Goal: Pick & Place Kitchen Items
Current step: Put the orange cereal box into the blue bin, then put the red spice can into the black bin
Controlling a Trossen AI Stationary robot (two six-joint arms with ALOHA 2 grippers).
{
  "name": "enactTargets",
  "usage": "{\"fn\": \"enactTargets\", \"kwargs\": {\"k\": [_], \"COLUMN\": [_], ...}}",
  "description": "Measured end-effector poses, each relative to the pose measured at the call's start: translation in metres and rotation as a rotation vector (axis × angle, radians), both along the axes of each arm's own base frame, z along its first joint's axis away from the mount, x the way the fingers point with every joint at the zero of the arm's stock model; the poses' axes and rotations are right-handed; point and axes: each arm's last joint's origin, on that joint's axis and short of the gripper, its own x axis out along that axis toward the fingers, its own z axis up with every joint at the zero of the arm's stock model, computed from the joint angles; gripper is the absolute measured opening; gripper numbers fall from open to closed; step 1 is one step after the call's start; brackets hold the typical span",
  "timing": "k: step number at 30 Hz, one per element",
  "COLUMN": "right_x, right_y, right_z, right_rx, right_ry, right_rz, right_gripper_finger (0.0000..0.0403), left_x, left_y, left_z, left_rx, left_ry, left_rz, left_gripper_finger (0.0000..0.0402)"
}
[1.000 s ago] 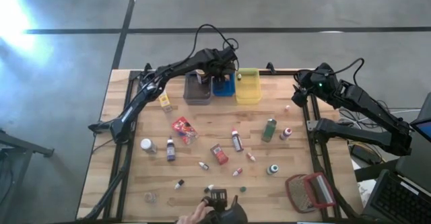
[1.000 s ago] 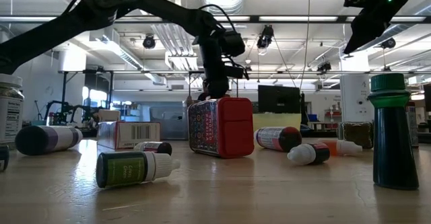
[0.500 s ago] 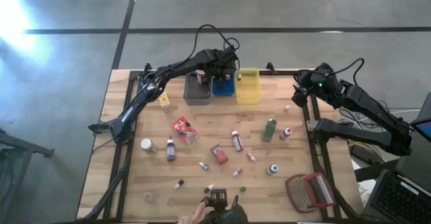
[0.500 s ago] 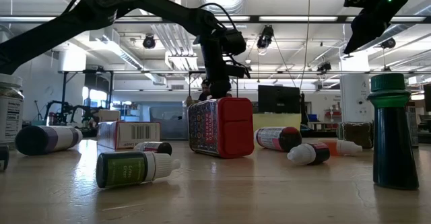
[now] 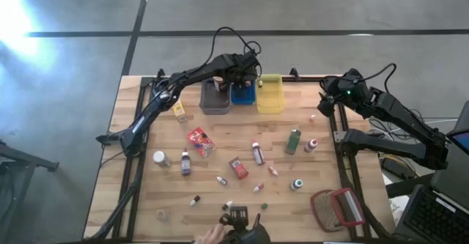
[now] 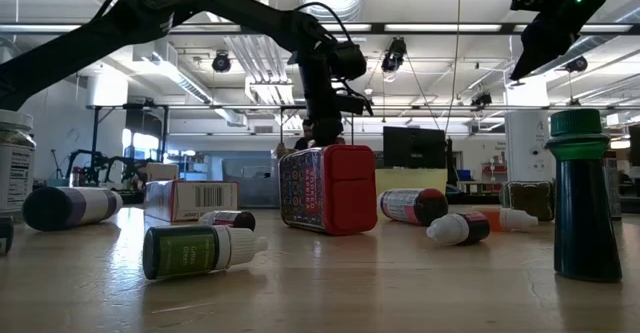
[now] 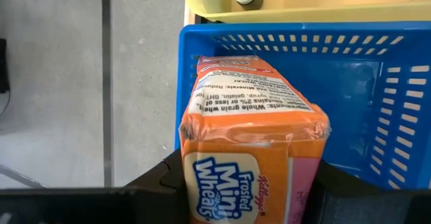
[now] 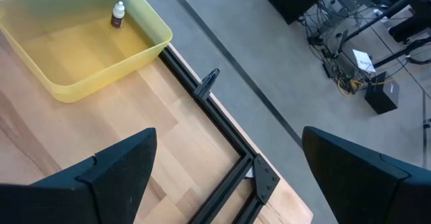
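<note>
My left gripper (image 7: pixel 252 183) is clamped on the orange Mini-Wheats box (image 7: pixel 252 140) — holding it over the blue bin (image 7: pixel 377 96) at the table's far edge, between the grey bin (image 5: pixel 215 97) and yellow bin (image 5: pixel 270 94). My right gripper (image 5: pixel 327 101) waits with fingers spread wide near the far right corner — nothing in it.

Orange cereal box (image 7: pixel 252 163) held over blue bin (image 7: pixel 377 83).

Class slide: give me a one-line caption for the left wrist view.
Left gripper holds an orange Frosted Mini-Wheats box over the blue bin.
</note>
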Motion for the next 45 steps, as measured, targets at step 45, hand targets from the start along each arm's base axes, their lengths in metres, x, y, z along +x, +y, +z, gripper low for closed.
{"fn": "enactTargets", "kwargs": {"k": [45], "right_x": [0.000], "right_y": [0.000], "right_z": [0.000], "right_rx": [0.000], "right_ry": [0.001], "right_rz": [0.000], "right_gripper_finger": [0.0366], "left_x": [-0.005], "left_y": [-0.006], "left_z": [0.030], "left_rx": [0.117], "left_ry": [-0.020], "left_rz": [0.003], "left_gripper_finger": [0.0275]}}
